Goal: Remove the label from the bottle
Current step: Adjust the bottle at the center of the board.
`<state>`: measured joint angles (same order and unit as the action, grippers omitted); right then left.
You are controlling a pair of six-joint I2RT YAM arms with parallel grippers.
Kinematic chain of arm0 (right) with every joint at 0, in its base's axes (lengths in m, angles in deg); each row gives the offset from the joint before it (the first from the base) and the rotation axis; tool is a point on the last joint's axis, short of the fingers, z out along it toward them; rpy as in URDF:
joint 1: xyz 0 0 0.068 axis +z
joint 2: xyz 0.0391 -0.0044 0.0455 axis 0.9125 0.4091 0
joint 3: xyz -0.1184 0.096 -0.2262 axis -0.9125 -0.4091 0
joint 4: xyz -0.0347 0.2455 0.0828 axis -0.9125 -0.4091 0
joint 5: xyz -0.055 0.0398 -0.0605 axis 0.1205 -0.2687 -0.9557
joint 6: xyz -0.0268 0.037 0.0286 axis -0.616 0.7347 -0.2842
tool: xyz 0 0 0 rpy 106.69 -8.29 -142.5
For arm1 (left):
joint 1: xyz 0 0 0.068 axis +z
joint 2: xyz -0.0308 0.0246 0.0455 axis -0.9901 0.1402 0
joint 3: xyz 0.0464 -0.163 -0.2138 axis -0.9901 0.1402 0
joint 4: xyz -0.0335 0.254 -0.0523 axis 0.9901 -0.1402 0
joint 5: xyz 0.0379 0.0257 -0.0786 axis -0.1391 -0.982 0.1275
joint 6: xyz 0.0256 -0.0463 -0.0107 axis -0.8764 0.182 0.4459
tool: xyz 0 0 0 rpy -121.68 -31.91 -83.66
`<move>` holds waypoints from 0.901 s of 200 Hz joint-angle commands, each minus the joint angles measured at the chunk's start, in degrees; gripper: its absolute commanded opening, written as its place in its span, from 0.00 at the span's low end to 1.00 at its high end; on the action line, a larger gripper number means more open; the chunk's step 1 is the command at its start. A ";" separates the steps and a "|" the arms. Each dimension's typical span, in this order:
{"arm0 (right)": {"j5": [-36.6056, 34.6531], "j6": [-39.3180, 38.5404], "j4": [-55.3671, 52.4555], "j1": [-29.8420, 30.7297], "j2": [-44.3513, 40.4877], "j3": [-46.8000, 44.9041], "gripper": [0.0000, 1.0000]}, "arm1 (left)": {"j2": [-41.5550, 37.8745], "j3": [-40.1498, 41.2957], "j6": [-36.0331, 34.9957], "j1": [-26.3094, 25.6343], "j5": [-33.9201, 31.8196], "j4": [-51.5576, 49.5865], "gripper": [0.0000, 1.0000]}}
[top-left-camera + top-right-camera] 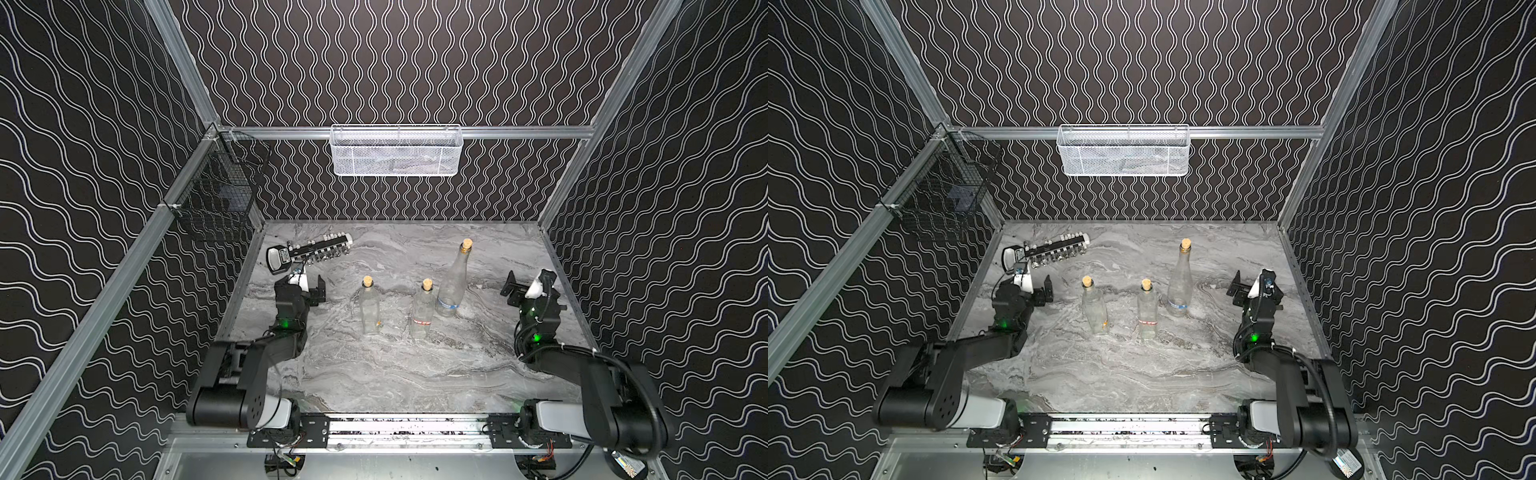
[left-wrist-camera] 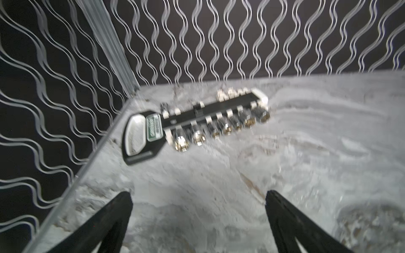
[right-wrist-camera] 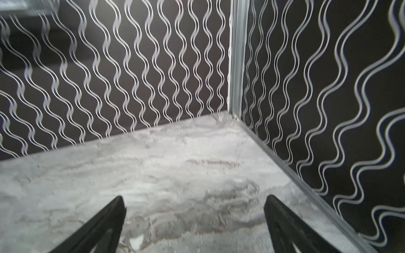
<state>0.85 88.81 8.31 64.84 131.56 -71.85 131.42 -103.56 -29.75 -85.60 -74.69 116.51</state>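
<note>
Grey marbled table [image 1: 415, 374] is carrying everything. The left gripper [image 2: 197, 195] is hovering near the socket rail [image 1: 316, 251], its jaws gaping wide and gripping nothing. The right gripper [image 3: 195, 199] is hanging by the opposite wall, likewise spread wide and empty. Between them, well apart from both, three corked bottles are standing upright. The tall bottle [image 1: 455, 282] is wearing a blue label [image 1: 448, 306], the middle bottle [image 1: 424, 311] a red-and-white label [image 1: 422, 322], and the left bottle [image 1: 370, 307] an orange scrap [image 1: 378, 322].
</note>
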 commanded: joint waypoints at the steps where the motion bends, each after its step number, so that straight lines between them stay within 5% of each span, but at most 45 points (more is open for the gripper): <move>1: -1.76 8.27 -5.14 0.02 -5.43 0.14 1.00 | -6.69 -4.09 1.38 0.15 -2.53 -11.06 0.99; 31: -7.84 25.41 -11.19 -0.15 -15.73 -0.45 1.00 | -17.00 -13.51 6.70 0.15 -5.58 -26.25 0.99; 62: -5.92 36.92 -17.28 -0.38 -25.08 0.43 1.00 | -25.58 -23.50 30.14 0.15 -18.10 -47.25 0.99; 106: 15.14 35.06 -26.33 -0.43 -32.70 5.85 1.00 | -35.22 -23.46 22.32 0.16 14.41 -42.36 0.99; 138: 28.93 32.61 -26.07 -0.39 -38.26 5.06 1.00 | -33.45 -28.52 19.44 0.15 42.27 -41.44 0.99; 180: 43.52 28.80 -31.59 -0.35 -44.02 5.79 1.00 | -31.38 -33.93 13.94 -6.28 49.92 -46.98 0.99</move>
<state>33.01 120.33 -18.99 64.36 89.77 -66.81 99.14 -135.04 -10.88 -89.34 -34.97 72.62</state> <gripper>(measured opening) 0.998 0.989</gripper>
